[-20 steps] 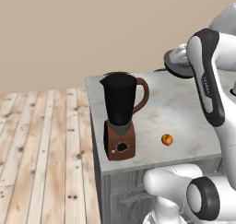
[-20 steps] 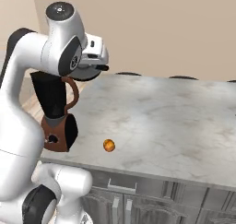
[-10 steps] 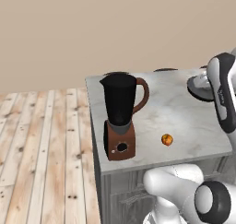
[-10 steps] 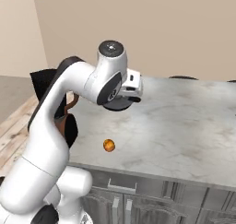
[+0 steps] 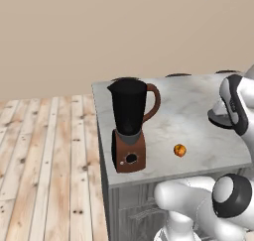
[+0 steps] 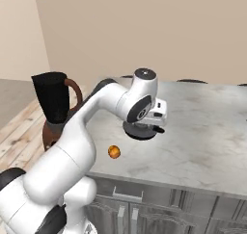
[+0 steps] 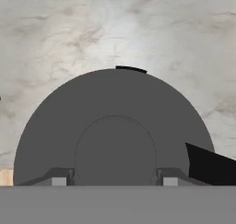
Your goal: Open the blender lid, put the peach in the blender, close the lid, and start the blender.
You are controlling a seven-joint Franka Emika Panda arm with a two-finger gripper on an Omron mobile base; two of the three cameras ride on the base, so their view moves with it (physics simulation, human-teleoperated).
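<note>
The claw (image 7: 110, 179) is clamping the blender lid (image 7: 115, 126) by its knob, just above the marble desk (image 6: 202, 132), well apart from the blender (image 5: 130, 126) and peach (image 6: 114, 151).

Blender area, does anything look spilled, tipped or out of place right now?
Nothing spilled. The blender stands upright without its lid; the blender lid sits in the gripper low over the counter, and the peach lies apart.

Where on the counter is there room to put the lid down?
The marble counter is bare right of the pincer, which holds the blender lid, and between the peach and that lid. It is crowded only at the left end, around the blender.
</note>
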